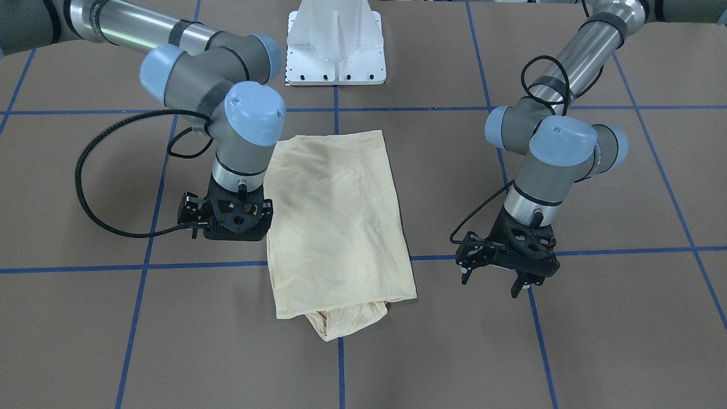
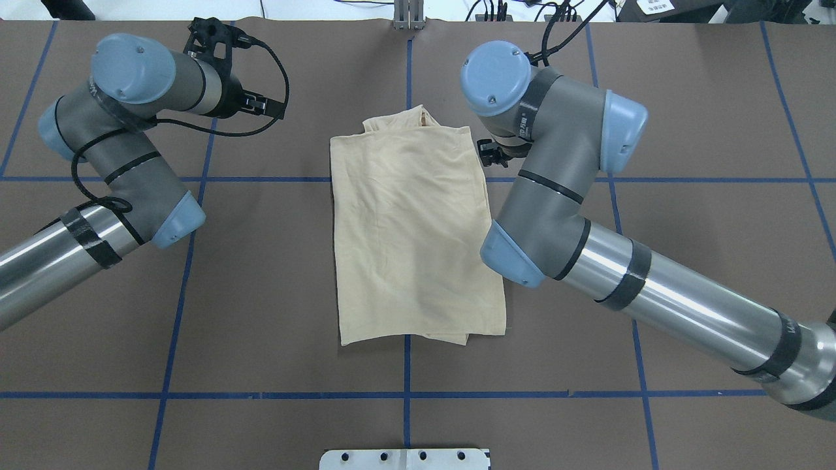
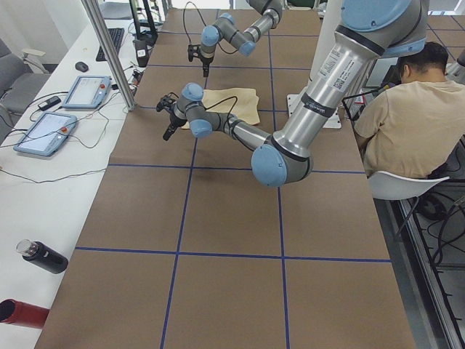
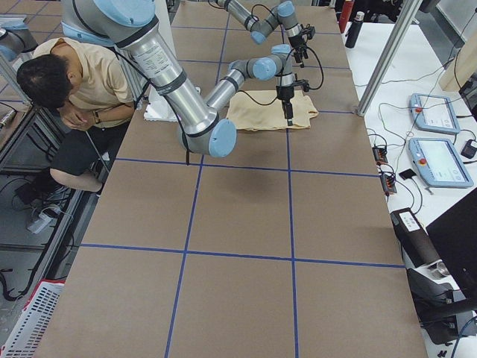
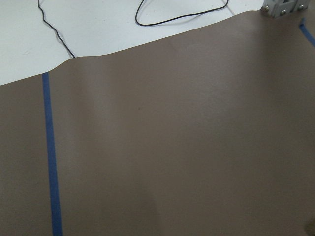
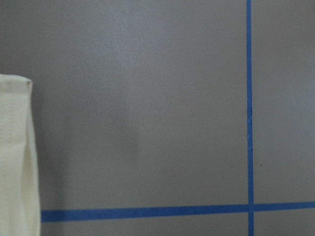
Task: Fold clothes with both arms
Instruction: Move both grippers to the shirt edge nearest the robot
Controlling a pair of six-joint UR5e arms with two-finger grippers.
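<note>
Cloth first: one shirt (image 1: 341, 216), pale cream, thin soft jersey, lies flat in the middle of the table (image 1: 596, 341) between my two arms. It is folded into a long, roughly rectangular panel with rounded corners and shallow creases across it. A small bunched fold pokes out from under its end away from my base (image 1: 335, 51). I see no print on the upturned side.

My right gripper (image 1: 237, 227), black and blocky, slants down at the shirt's edge on my right, towards the far end. It does not touch the cloth, and its jaws stand wide open.

My left gripper (image 1: 525, 286) hangs over bare table, well apart from the shirt. Its two fingertips (image 1: 518, 288) stand wide apart with nothing between them.

Both arms, the left arm (image 1: 590, 51) and right arm (image 1: 142, 28), are smooth silver tubes with grey elbows and rounded light blue caps, each trailing a looped black cable.

Matte brown sheeting covers the table, crossed by blue tape (image 1: 199, 264) in a grid. The base is white metal, one plate with bolt holes
</note>
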